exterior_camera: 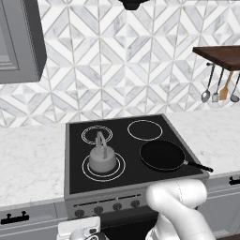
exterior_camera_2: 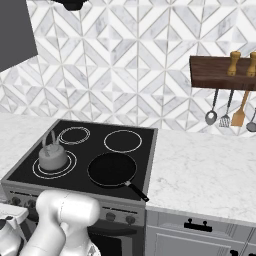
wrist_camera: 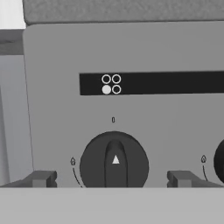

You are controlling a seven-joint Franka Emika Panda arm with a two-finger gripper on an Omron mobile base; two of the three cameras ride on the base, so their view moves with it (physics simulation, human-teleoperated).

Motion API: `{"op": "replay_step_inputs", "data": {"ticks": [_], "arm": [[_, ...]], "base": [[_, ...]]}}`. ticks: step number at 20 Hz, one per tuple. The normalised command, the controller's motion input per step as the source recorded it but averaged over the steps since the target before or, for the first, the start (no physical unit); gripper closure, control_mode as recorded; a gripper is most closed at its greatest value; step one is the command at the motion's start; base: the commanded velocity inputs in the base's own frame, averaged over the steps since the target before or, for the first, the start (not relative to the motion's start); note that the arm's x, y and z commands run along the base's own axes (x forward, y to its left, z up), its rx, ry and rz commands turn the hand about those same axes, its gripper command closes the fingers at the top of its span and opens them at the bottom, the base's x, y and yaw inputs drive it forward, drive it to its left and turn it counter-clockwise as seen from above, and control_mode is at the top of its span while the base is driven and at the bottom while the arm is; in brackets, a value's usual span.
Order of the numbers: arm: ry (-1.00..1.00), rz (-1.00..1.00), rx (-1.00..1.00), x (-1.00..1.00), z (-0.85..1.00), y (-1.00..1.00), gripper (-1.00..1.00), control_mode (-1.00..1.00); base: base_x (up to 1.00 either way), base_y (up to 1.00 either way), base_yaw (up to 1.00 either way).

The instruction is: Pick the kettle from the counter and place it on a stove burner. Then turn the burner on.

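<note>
Nearest, in the hand view, two small dark fingertips (wrist_camera: 43,178) set wide apart, jaws spread on either side of a round black control knob (wrist_camera: 114,159) with a white triangle on its raised grip bar, touching nothing. Above the knob, a small zero mark and a black strip (wrist_camera: 151,82) with four little circles, lower left one filled white. At the right edge, part of a second black knob (wrist_camera: 220,161). Low at the stove front in the left base view, the white-bodied gripper (exterior_camera: 79,229). Just beyond the grey panel, on the black glass cooktop (exterior_camera: 119,130), the small squat pale grey metal kettle (exterior_camera: 102,159) upright inside the largest double-ring burner (exterior_camera: 103,167) at front left, tall arched handle standing up. Beside it to the right, a black round frying pan (exterior_camera: 162,154), handle pointing front right. Behind, a smaller double-ring circle (exterior_camera: 97,134) and a single thin-ring circle (exterior_camera: 145,130). Either side, the white marble-look surface (exterior_camera_2: 210,170). Farthest, metal utensils (exterior_camera_2: 225,116) hanging under a dark wooden shelf (exterior_camera_2: 220,74) on the patterned tile wall.
</note>
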Motion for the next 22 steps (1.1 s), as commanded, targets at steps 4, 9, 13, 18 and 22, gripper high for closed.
{"op": "replay_step_inputs", "data": {"ticks": [4,9,13,18,22], "arm": [[0.0,-0.01,0.0,0.0,0.04,0.0,-1.0,-1.0],[-0.01,0.0,0.0,-0.1,0.1,0.0,-1.0,-1.0],[-0.01,0.0,0.0,-0.09,0.1,0.0,-1.0,-1.0],[0.0,0.0,0.0,0.0,0.1,0.0,-1.0,-1.0],[0.0,0.0,0.0,0.07,0.11,0.0,-1.0,-1.0]], "base": [[0.0,0.0,0.0],[0.0,0.0,0.0],[0.0,0.0,0.0],[0.0,0.0,0.0],[0.0,0.0,0.0]]}}
